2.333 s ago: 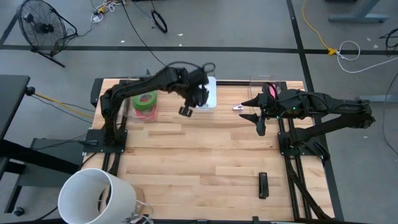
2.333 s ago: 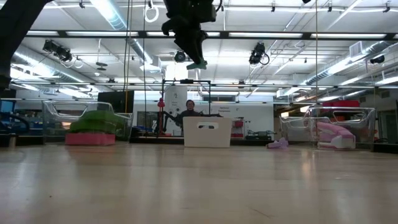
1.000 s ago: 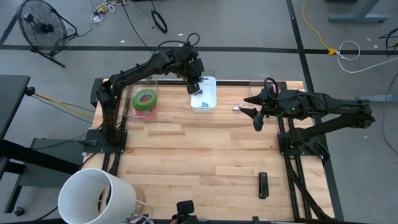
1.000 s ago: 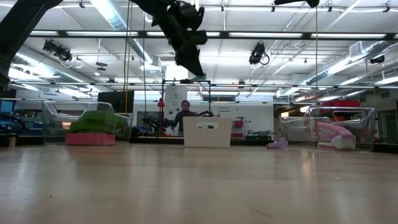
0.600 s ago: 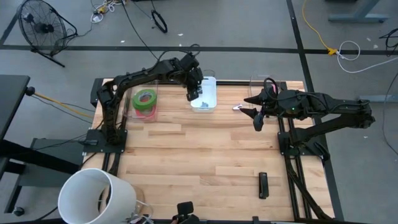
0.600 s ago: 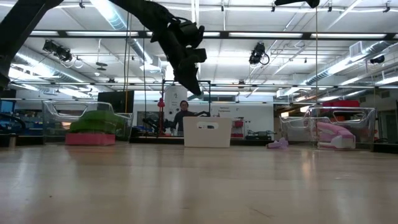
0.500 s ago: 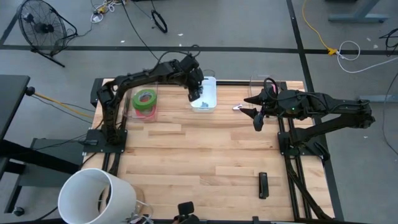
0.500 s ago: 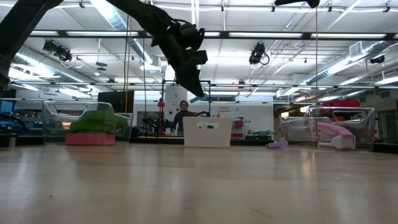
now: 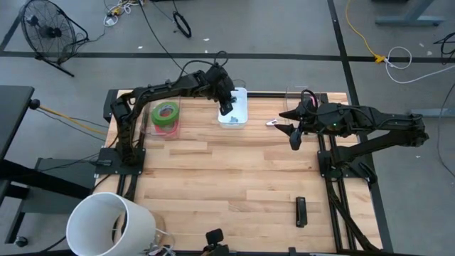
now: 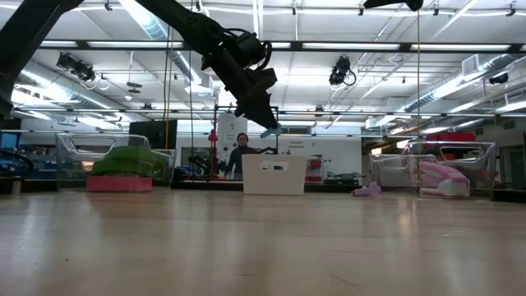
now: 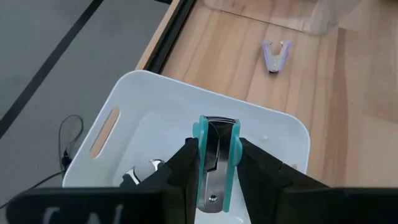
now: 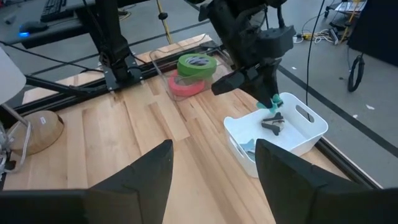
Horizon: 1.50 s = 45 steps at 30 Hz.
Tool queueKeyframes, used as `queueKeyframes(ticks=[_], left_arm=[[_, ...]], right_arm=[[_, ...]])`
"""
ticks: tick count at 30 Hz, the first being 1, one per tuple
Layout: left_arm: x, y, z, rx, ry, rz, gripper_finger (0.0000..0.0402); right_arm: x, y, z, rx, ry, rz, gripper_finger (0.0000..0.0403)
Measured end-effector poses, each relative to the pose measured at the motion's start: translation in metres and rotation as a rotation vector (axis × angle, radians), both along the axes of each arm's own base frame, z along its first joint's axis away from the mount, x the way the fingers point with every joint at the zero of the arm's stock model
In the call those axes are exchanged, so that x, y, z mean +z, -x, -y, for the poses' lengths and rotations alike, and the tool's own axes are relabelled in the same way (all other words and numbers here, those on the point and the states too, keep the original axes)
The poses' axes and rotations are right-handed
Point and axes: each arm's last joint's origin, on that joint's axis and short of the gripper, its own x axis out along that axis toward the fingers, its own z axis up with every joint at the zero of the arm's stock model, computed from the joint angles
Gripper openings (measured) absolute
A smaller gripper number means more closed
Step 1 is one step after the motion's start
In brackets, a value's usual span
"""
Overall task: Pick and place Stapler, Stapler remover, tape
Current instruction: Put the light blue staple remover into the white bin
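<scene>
My left gripper is shut on a teal stapler remover above the white bin at the table's far edge; it also shows in the low view. A purple stapler remover lies flat on the table right of the bin. The tape rings, green on top of red-pink, lie stacked in a clear box at the far left. My right gripper is open and empty, hovering right of the remover. My left gripper pinches the stapler remover's two teal long sides between its two fingers, which lie along the stapler remover. The fingers come from above, slanting down toward the bin. The stapler remover's front end sticks out past the fingertips, lifted clear above the bin.
The bin holds a dark item and a blue one. A clear box with a pink thing stands at the far right. A black object lies near the front right. A white bucket stands at the front left.
My left gripper, still holding the teal stapler remover, has gone down toward the white bin and a little toward the table's right edge, tipping its fingers further downward. My right gripper has kept still.
</scene>
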Motion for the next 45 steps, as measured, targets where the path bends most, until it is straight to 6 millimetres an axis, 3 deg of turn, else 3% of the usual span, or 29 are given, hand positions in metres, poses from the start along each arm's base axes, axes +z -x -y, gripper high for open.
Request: queueKeyframes(ticks=[13, 31, 45], left_arm=[[-0.004, -0.002, -0.003, 0.025, 0.003, 0.005, 0.0098], [-0.065, -0.016, -0.011, 0.072, 0.120, -0.106, 0.0098], [-0.066, -0.017, -0.010, 0.105, 0.149, -0.100, 0.0114]], right_arm=[[-0.001, 0.001, 0.000, -0.001, 0.001, -0.014, 0.0226], [-0.008, -0.011, -0.001, 0.000, -0.011, -0.054, 0.0226], [-0.010, -0.014, -0.001, 0.000, -0.012, -0.065, 0.0226]])
